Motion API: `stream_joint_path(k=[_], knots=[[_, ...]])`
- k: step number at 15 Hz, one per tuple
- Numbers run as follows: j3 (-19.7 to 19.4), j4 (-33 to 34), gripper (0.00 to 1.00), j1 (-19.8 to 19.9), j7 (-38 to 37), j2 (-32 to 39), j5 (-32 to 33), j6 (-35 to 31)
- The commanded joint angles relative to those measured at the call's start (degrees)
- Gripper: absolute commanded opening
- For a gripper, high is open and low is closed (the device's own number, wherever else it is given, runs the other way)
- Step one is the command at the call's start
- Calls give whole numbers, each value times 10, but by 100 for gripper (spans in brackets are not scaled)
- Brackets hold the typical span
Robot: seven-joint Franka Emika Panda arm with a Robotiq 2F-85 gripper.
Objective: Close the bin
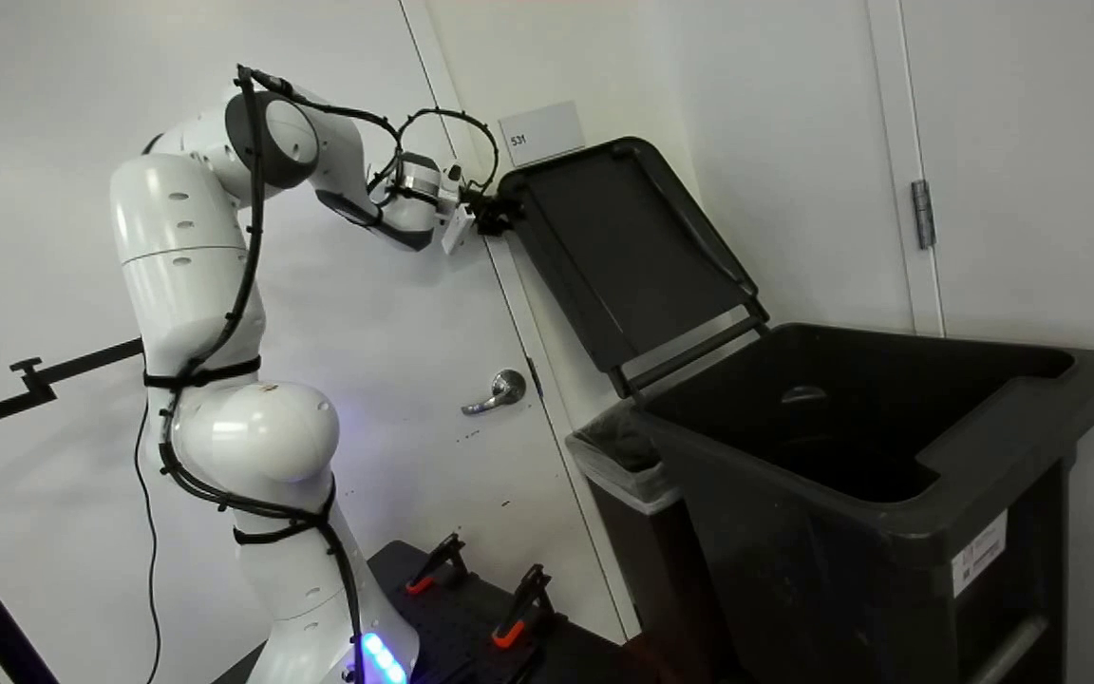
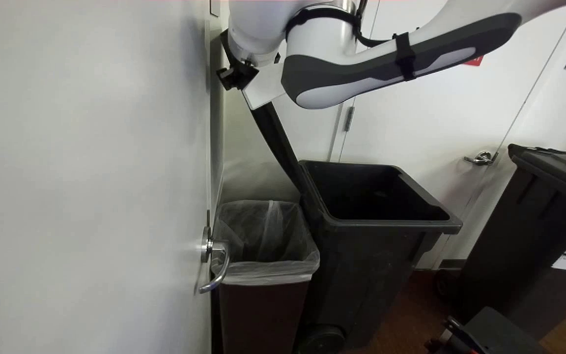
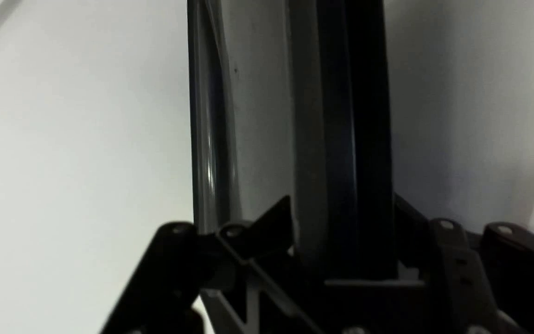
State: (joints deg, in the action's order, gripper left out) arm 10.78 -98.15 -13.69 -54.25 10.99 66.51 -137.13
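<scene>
Gripping the leaning lid (image 1: 628, 256) by its edge, the claw (image 3: 342, 204) should trace a slow arc, up then over, onto the open bin (image 1: 813, 560) (just beside the lined wastebasket (image 2: 263, 314)).

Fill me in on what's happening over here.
A robot arm has its tool closed on the edge of the lid of a big dark bin. The lid stands raised and tipped back, so the bin is open, not yet shut. A smaller, lined trash can stands beside the bin.
</scene>
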Motion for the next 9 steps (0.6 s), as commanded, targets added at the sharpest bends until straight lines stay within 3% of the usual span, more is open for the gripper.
stream_joint_path(k=[1, 9], knots=[[-21, -76, 23, 25, -24, -84, -37, -14], [-81, -193, 23, 82, -67, -188, -101, -138]])
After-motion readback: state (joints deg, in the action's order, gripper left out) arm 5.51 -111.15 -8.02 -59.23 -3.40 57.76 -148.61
